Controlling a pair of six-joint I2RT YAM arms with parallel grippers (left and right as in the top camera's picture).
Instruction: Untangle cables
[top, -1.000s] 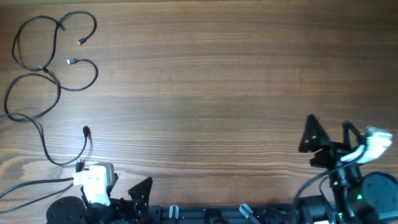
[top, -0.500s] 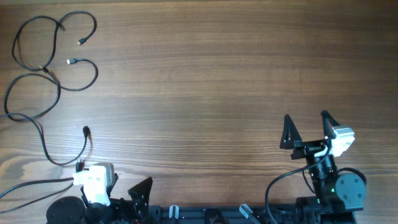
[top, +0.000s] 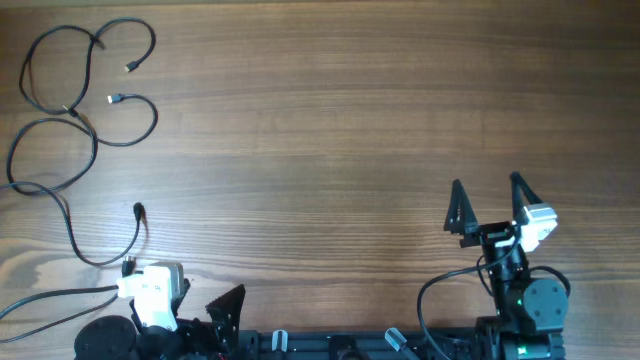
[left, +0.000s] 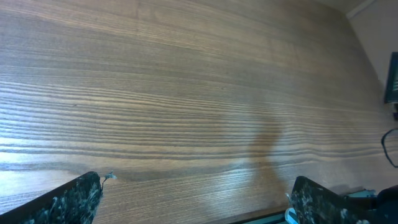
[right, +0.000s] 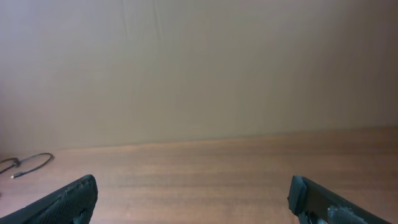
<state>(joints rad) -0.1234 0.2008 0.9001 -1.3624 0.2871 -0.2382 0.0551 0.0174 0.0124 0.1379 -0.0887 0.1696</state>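
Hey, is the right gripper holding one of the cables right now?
No, the right gripper stands open and empty over the table at its near right, while the cables lie at its far left.

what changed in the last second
The right pincer swung left, toward the middle of the table, open and empty throughout. The cables and the open left pincer stayed put; nothing was gripped or let go.
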